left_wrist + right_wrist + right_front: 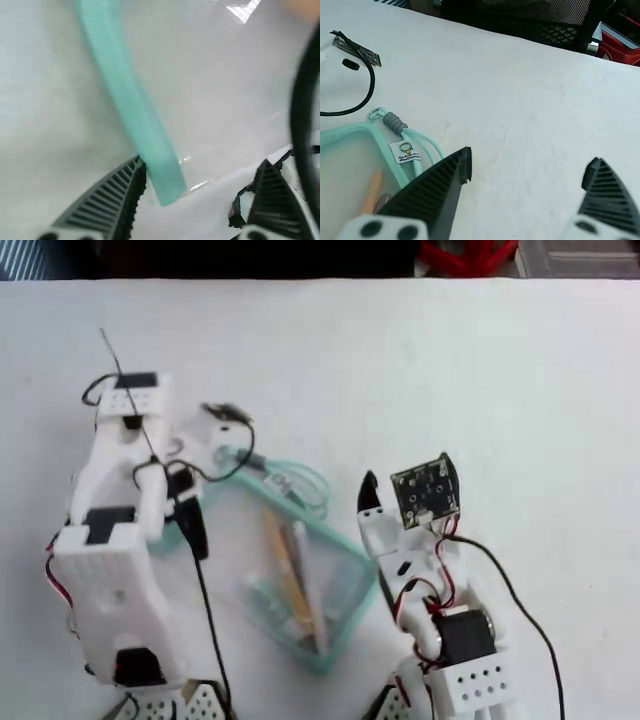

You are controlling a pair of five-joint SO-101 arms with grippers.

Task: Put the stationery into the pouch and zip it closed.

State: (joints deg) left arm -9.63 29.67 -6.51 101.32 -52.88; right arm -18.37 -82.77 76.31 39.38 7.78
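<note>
A clear pouch with a mint-green rim (350, 552) lies on the white table between the two arms. Inside it are an orange pencil (283, 565) and pens (308, 590). Its green cord loop (302, 485) trails off the far corner. My left gripper (190, 525) is down at the pouch's left edge. It is open, its fingers (107, 202) straddling the green rim (130, 105) at a corner. My right gripper (375, 502) hovers open beside the pouch's right corner, nothing between its fingers (437, 192). There the cord loop (412, 142) and pencil tip (371, 192) show.
The black cable (365, 90) and small board of my left wrist camera show beyond the pouch's far corner. The white table (500, 370) stretches bare to the back and right. Dark and red objects (465, 255) sit past the far edge.
</note>
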